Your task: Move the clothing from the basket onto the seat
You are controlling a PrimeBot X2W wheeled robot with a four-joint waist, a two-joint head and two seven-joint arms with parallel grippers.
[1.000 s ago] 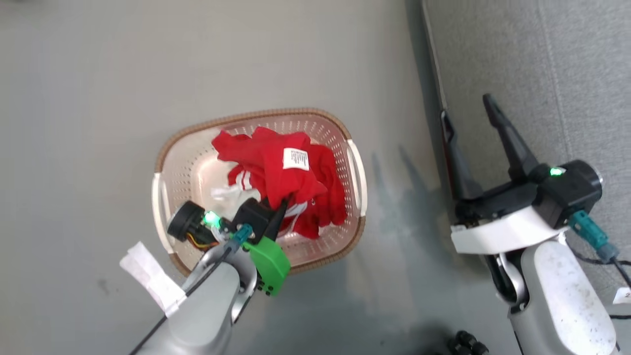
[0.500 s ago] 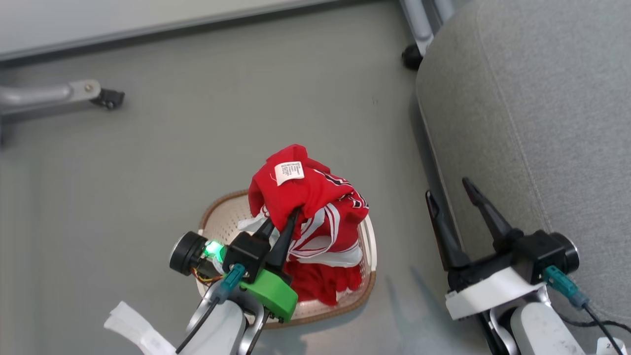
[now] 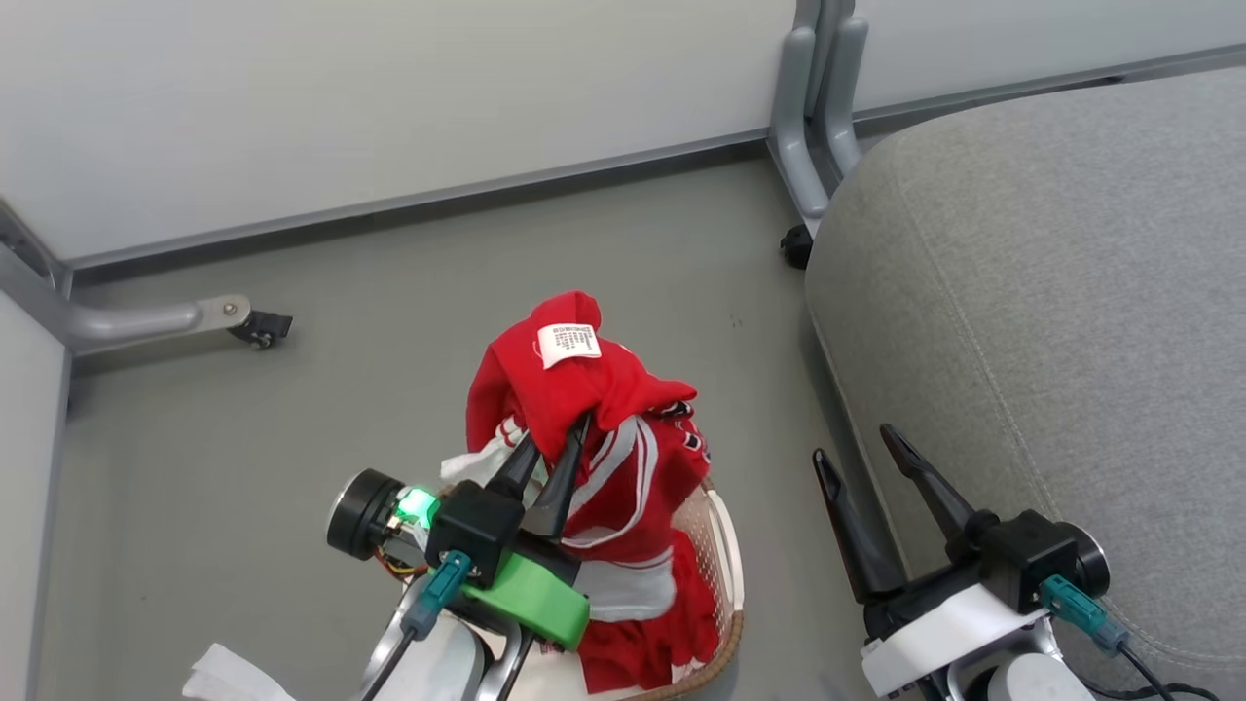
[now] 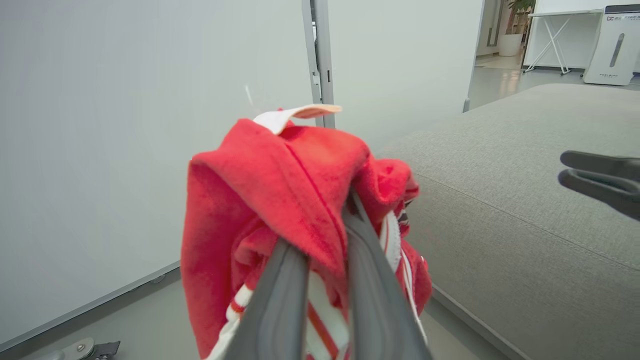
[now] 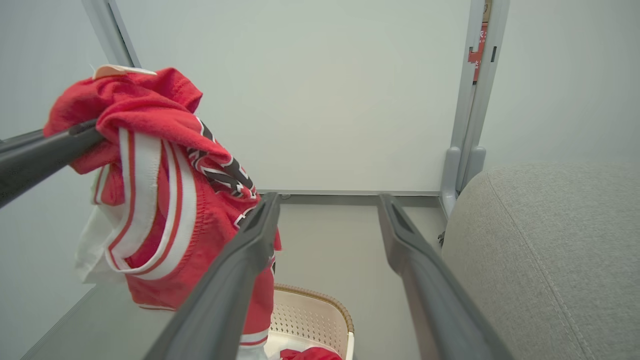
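Listing largest first, with the head view as the clock face.

Seat [image 3: 1051, 292], count one. Grey cushion at 3 o'clock, top bare. It is the drop place, lying on the side toward which the load must swing.

Basket [image 3: 732, 623], count one. It stands on the floor [image 3: 292, 467] at 6 o'clock, near the seat's edge but apart from it. Its cream wall and brown rim show under the hanging cloth.

Clothing [image 3: 594, 409], count uncertain. One red bunch is raised above the basket at the centre of the face.
- The striped, lettered jersey [image 3: 633, 458] is plain to see; whether the shorts are bunched in with it I cannot tell.
- The lower folds hang down to the basket, and the right wrist view shows a scrap of red inside it.
- The bunch is judged to be held high so the hem clears the rim before travel toward 3 o'clock.

Right hand [image 3: 852, 443], count one. At 4 o'clock beside the seat's edge, fingers spread wide and holding nothing. It likely stands clear of the load's path.

Left hand [image 3: 557, 435], count one. At 7 o'clock, fingers narrowed on a fold of the clothing, pinched near the top so the rest drapes freely.

Label [image 3: 569, 346], count one. White, on top of the bunch.
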